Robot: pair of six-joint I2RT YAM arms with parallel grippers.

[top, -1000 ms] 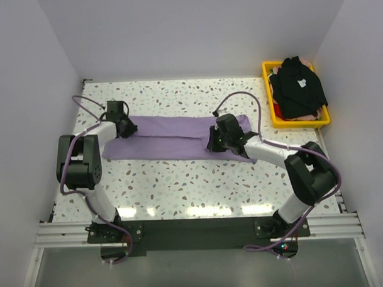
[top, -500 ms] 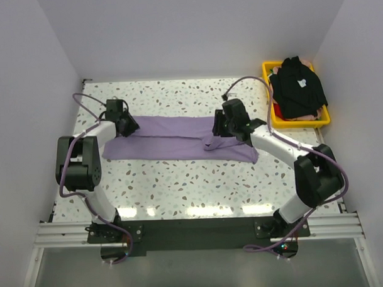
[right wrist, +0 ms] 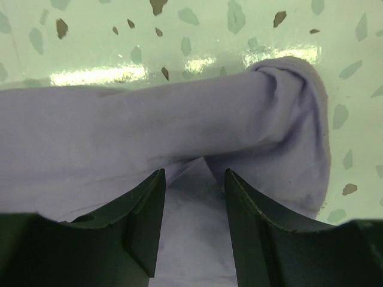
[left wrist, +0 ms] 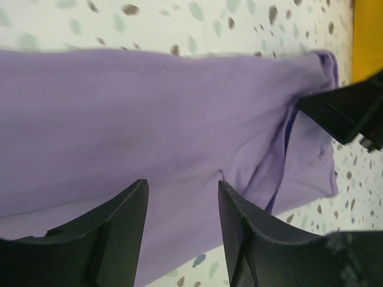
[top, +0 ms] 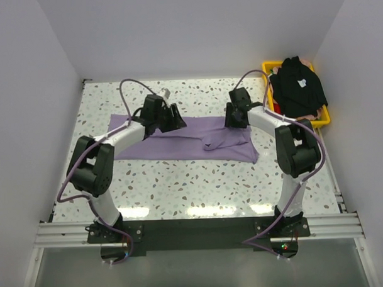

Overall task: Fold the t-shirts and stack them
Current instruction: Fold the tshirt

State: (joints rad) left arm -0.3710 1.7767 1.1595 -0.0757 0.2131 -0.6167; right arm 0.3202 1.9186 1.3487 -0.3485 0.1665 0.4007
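Both arms shifted to the far edge of the lavender t-shirt (top: 179, 142); left gripper (top: 173, 116) and right gripper (top: 236, 120) are open and empty, probably lining up for the next fold.

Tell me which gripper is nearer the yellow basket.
Right. The right gripper is over the purple shirt, at its end near the basket; the left gripper is farther, over its middle.

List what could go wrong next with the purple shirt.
1. The shirt is bunched at its right end; folding now could lock that lump in.
2. The left gripper and right gripper hang open over cloth; closing there may pinch several layers.
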